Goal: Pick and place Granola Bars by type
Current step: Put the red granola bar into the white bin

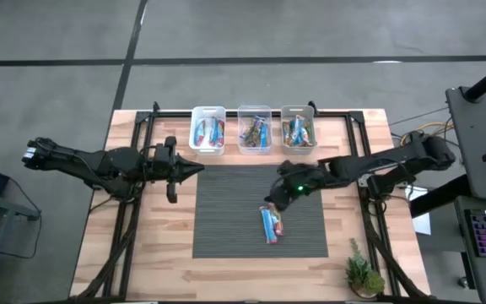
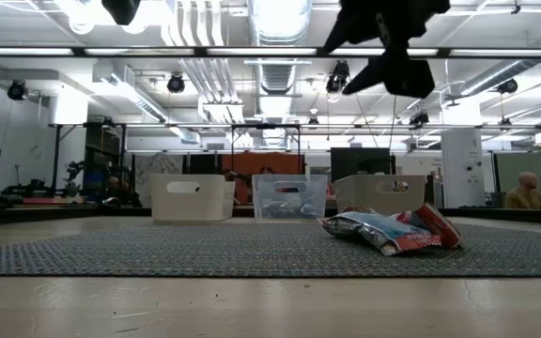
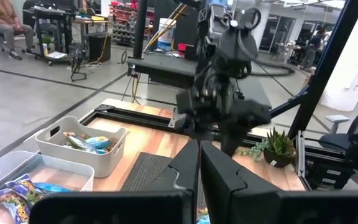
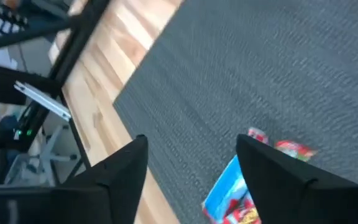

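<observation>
Blue and red foil-wrapped granola bars [image 1: 271, 222] lie flat on the dark mat [image 1: 226, 211], right of its middle; they also show in the low view [image 2: 393, 228] and the right wrist view [image 4: 238, 193]. Whether there are one or two I cannot tell. More bars fill three bins at the far edge. My right gripper [image 1: 275, 198] hangs open above the mat, just on the far side of the loose bars and well clear of them [image 2: 388, 56]; its fingers [image 4: 123, 168] stand apart and empty. My left gripper [image 1: 194, 169] is shut and empty at the mat's left far corner [image 3: 199, 168].
Three small bins stand in a row at the table's far edge: left [image 1: 208, 129], middle [image 1: 254, 128], right [image 1: 298, 127], each holding bars. A small potted plant [image 1: 363, 274] stands at the near right corner. Bare mat lies to the left of the loose bars.
</observation>
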You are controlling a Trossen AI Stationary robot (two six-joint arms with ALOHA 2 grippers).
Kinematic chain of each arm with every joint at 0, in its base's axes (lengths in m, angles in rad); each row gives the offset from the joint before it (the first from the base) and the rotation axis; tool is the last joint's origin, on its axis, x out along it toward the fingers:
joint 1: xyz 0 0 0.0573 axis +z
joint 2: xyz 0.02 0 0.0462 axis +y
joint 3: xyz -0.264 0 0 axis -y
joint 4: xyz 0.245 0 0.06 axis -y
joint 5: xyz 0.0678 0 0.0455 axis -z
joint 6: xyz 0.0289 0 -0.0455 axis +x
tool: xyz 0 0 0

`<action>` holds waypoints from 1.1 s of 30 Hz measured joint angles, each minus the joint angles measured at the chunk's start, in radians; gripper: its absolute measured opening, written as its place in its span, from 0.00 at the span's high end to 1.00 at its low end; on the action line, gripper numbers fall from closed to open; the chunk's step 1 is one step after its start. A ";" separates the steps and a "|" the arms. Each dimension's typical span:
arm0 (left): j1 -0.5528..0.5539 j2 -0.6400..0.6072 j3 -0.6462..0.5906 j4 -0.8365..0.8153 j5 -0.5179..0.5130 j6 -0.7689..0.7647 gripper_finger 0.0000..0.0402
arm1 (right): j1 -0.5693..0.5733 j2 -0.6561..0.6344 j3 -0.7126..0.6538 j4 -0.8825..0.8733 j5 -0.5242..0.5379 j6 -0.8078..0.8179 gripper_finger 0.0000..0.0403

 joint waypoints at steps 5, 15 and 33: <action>0.000 -0.003 0.000 0.000 0.000 -0.009 1.00 | 0.008 0.108 0.066 -0.091 -0.032 0.062 0.32; 0.000 -0.001 0.000 -0.013 0.000 -0.027 1.00 | 0.014 0.303 0.274 -0.584 -0.036 0.213 0.28; 0.000 0.002 -0.003 -0.012 0.000 -0.079 1.00 | 0.055 0.584 0.434 -0.702 -0.060 0.228 0.36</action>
